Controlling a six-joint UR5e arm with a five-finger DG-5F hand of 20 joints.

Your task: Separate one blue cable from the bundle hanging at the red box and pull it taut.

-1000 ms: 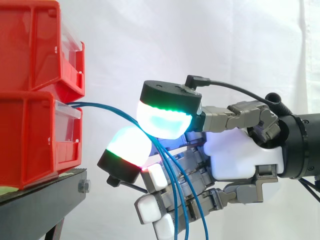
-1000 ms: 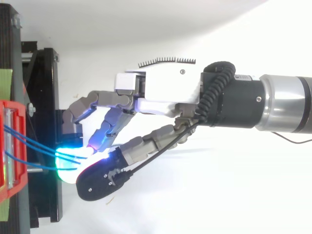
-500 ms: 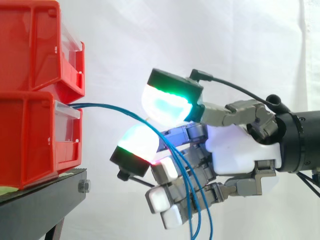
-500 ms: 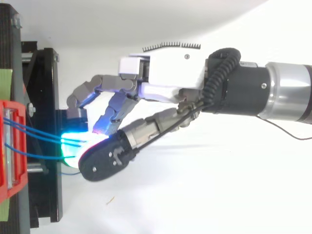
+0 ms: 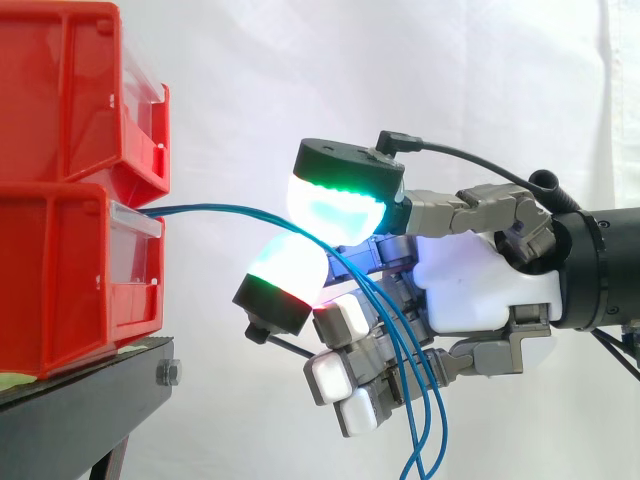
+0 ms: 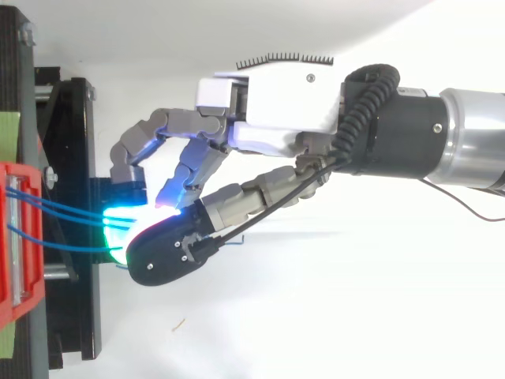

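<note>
Far left: red box (image 5: 60, 280) on a black stand (image 5: 90, 385), with blue cables (image 5: 225, 211) leaving its front lip. Arching rightward in a slack curve, several strands together, none singled out yet. Passing between two glowing pads (image 5: 335, 205) of the hand (image 5: 470, 300), fingers curled and seemingly pinching the whole bundle, loose ends dangling below the palm. Judged early: separation not done, pulling taut left to do. Underneath, dark flat stand top at left; behind everything, plain white curtain (image 5: 450, 90).

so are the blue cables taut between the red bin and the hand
No, the blue cables arc out of the lower red bin to the hand and hang slack below it.
</note>
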